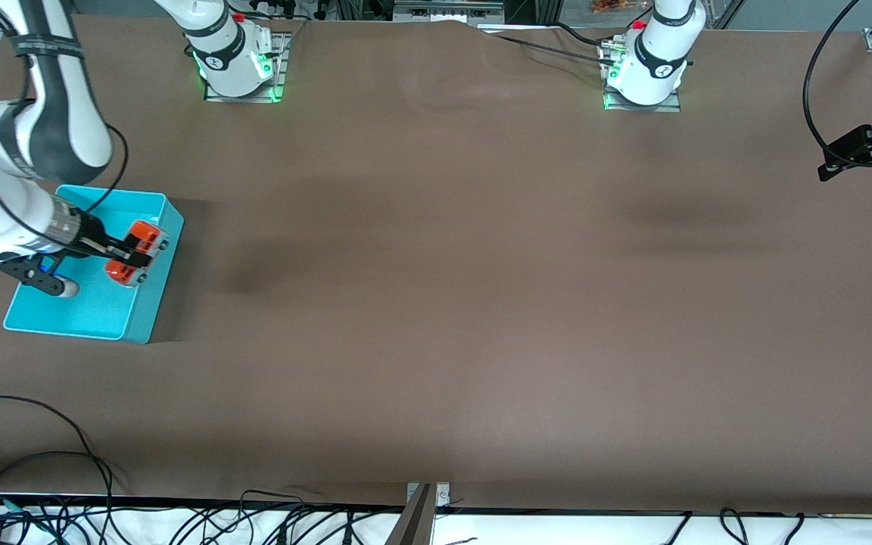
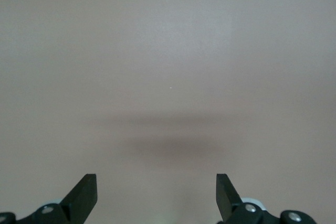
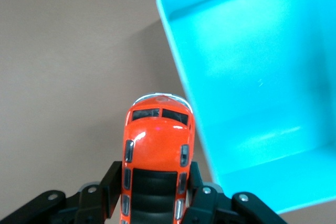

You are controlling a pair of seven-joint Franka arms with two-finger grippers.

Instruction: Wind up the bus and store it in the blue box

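Right wrist view: right end effector [image 3: 152, 195] clamps bus [image 3: 157, 145], nose pointing outward.

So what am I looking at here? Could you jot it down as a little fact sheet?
toy: orange-red bus, off the table
held by: right gripper, shut on the bus's sides
position: over the blue box's rim; the wrist view shows the nose over the table beside the box wall
blue box: open top, inside bare where visible, at the right arm's end
left gripper: open, holding nothing, waiting over bare table
table: brown cover
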